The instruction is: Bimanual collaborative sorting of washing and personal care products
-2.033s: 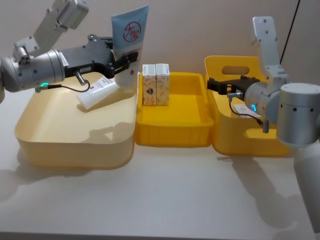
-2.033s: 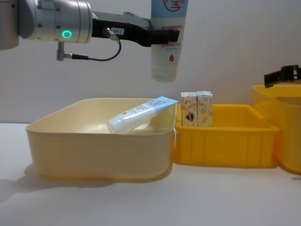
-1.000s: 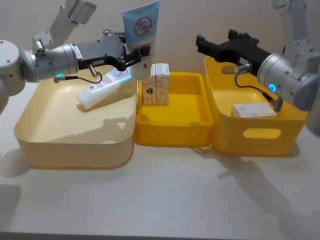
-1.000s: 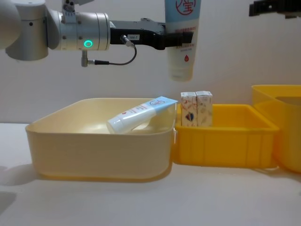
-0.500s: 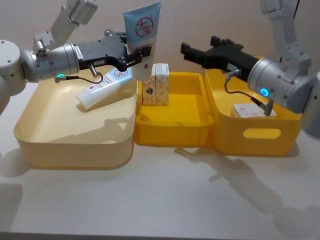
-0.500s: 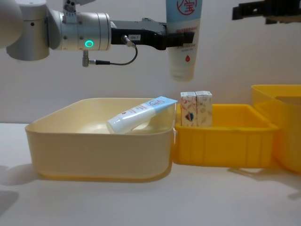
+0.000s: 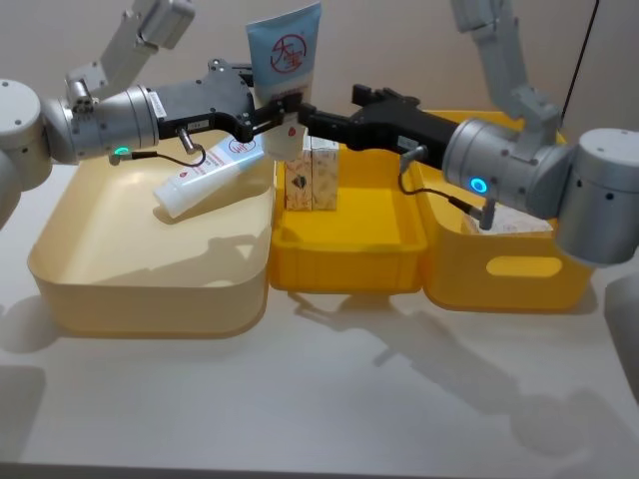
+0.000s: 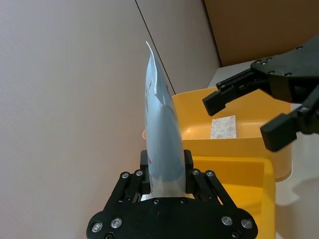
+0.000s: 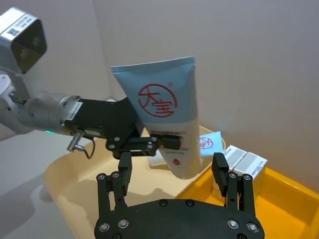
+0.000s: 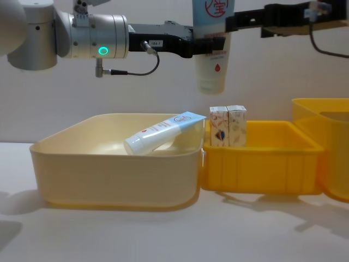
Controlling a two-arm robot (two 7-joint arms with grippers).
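While it hangs cap-down and flat end up, the held tube (image 7: 283,75) shows a pale blue upper half with a red ring around the red characters 大宝, and a white lower half with a small red drop mark; the finer print below cannot be read. The left gripper (image 7: 262,116) is clamped on its lower part, just above the cap, holding it in the air over the far-left corner of the yellow tray (image 7: 344,254). Directly below stand two cartons (image 7: 312,168), upright and touching side by side, white with coloured print too small to read.

The right gripper (image 7: 312,124) reaches in from the right at the same height, just beside the tube, its fingers (image 9: 220,172) spread wide but still short of the tube and gripping nothing.

A second tube (image 7: 205,178) with the same red ring lies tilted in the cream bin (image 7: 150,289) to the left, its flat end propped on the far-right rim. To the right of the tray, a yellow basket (image 7: 509,269) holds a flat pale packet (image 7: 514,225). All three containers sit side by side on the desk (image 7: 329,399).
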